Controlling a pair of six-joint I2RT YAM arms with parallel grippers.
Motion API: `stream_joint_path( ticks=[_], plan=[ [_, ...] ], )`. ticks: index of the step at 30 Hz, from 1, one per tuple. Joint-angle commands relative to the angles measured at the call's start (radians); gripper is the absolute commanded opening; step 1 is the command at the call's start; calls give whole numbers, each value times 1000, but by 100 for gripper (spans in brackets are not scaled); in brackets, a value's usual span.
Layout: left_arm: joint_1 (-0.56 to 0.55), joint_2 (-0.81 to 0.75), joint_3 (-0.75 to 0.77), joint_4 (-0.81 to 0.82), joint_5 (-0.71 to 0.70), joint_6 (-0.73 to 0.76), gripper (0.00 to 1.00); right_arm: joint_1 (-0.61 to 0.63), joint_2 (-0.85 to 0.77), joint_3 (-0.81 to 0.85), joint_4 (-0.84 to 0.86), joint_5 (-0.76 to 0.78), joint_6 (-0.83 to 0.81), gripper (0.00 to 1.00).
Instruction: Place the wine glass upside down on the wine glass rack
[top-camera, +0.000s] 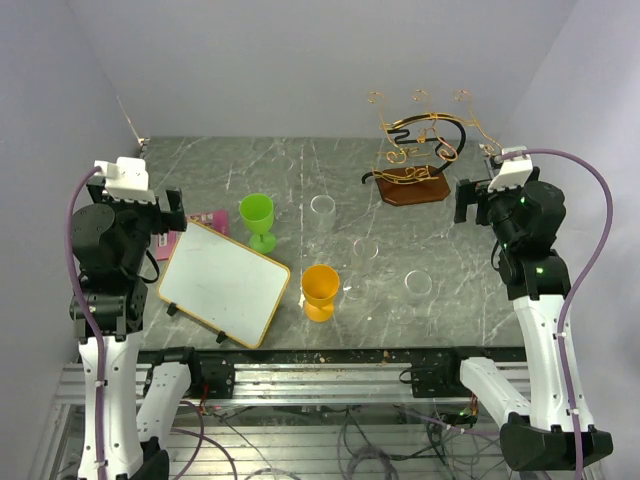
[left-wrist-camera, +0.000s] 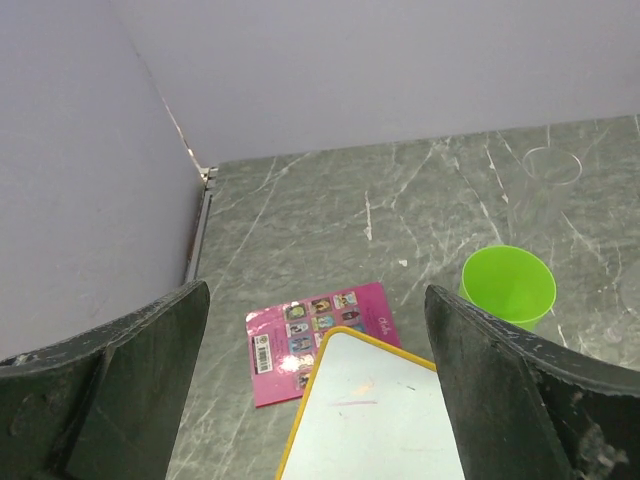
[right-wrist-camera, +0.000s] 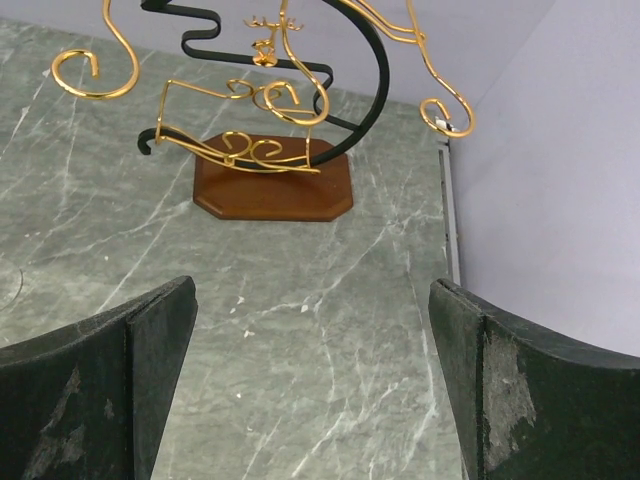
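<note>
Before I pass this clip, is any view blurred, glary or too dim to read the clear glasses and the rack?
Top external: even light, soft shadows, no glare, but the clear glasses show only as faint rims on the marble table. Left wrist: sharp, though the far glass nearly vanishes against it. Right wrist: rack crisp, gold wire glinting slightly; right fingers dark.

wine glass rack (right-wrist-camera: 272, 188) ahead, open tabletop (right-wrist-camera: 300, 330) before

The left gripper (left-wrist-camera: 316, 300) has its jaws spread wide. A yellow-framed whiteboard (left-wrist-camera: 375, 420) overlaps a pink card (left-wrist-camera: 300, 340). A green cup (left-wrist-camera: 508, 285) stands to their right.
</note>
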Motion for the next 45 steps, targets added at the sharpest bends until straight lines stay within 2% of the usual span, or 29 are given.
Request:
stream_joint_path(
  ticks=[1,14,20,26,36,45],
  plan=[
    [14,-1,-12,18,46,15,99,-14,-8,37,-10,-38,-13,100],
    [21,-2,-27,21,78,30,99,-24,4,50,-13,-36,-40,100],
    [23,7,-24,13,68,35,99,-25,37,70,-11,-85,-87,100],
    [25,15,-50,38,91,64,99,-24,157,125,32,-100,-75,100],
    [24,52,-68,40,256,83,99,-22,352,178,113,-113,-39,100],
    [25,96,-60,35,257,91,99,-12,542,255,130,-117,-28,100]
  ],
)
